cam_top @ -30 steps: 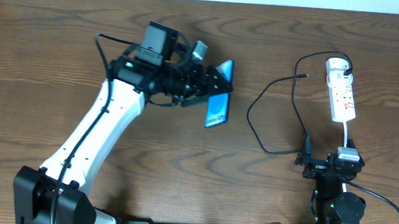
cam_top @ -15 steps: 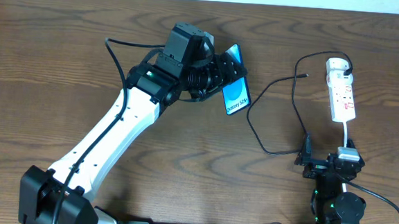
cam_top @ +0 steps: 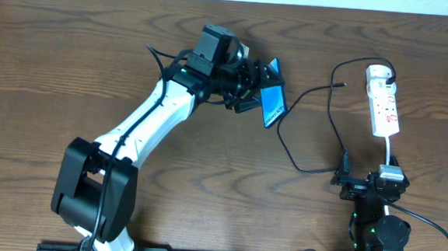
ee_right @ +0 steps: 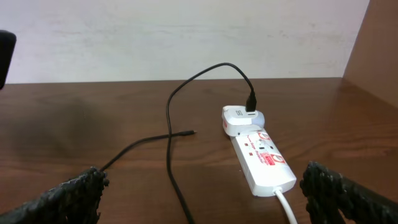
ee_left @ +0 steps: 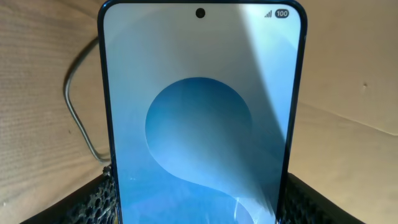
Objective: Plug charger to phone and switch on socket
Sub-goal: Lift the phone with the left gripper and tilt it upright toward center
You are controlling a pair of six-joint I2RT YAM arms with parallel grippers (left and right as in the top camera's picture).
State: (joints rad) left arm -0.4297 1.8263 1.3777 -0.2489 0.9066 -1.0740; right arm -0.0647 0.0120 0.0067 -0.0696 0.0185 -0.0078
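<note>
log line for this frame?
left jaws: shut on phone, tilted | right jaws: open, short of socket | charger: in socket, tip loose on table

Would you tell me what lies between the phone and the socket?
In the overhead view, only the charger, its cable looped and tip loose, lies between the phone and the socket.

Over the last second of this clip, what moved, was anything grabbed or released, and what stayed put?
The left end effector, shut on the phone throughout, carried it rightward toward the loose end of the charger. Nothing was newly taken hold of or let go. The right end effector, open, the socket and the charger lie as before.
</note>
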